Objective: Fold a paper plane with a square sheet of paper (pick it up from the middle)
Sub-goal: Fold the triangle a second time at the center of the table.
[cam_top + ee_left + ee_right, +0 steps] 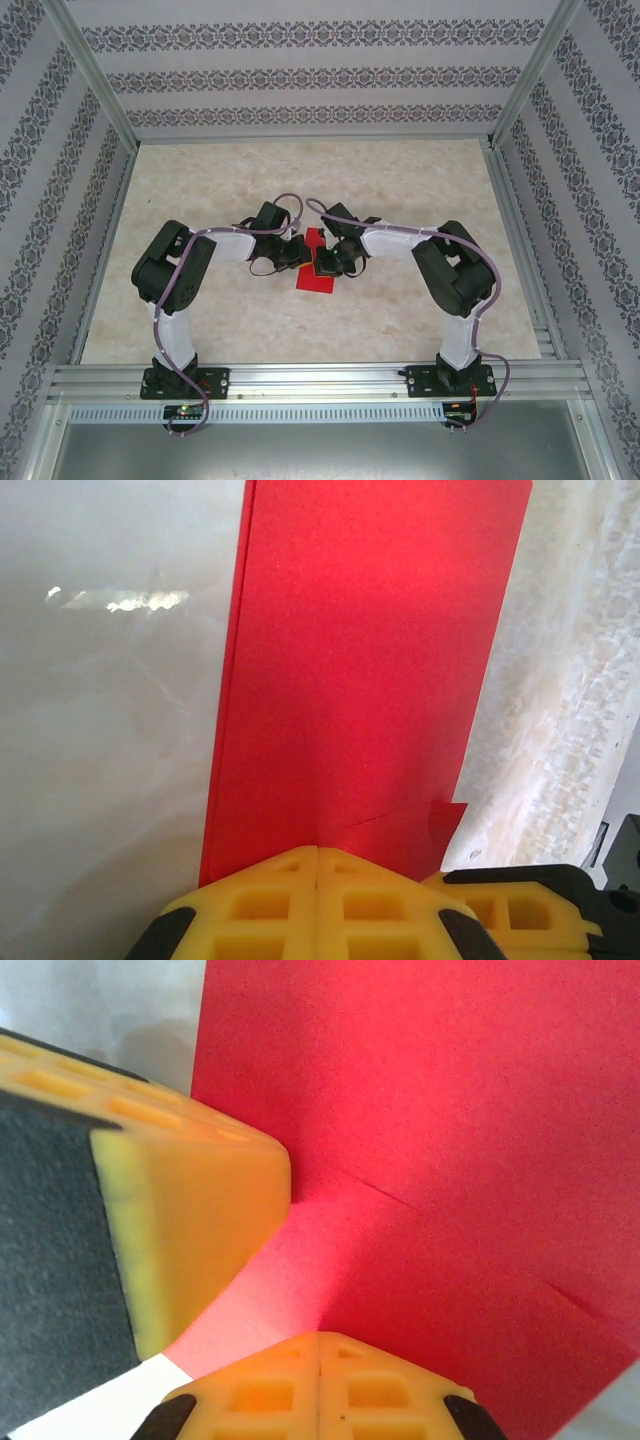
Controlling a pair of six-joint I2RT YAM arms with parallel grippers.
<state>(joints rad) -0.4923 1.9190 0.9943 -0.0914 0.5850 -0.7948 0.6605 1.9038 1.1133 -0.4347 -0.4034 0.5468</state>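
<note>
The square sheet of paper is bright red and lies folded at the table's middle, between the two arms. In the left wrist view the paper is a long doubled strip with a short crease near the jaws. My left gripper is shut, its tips against the paper's near end, and stands on the sheet's left side. My right gripper is also shut, tips touching the creased paper, and stands on the sheet's right side. The left jaws most likely pinch the paper; I see none between the right jaws. The two grippers nearly touch.
The pale marbled table is ringed by an aluminium frame and patterned walls. A yellow finger of the left gripper looms at the left of the right wrist view; the right gripper's finger shows low right in the left wrist view.
</note>
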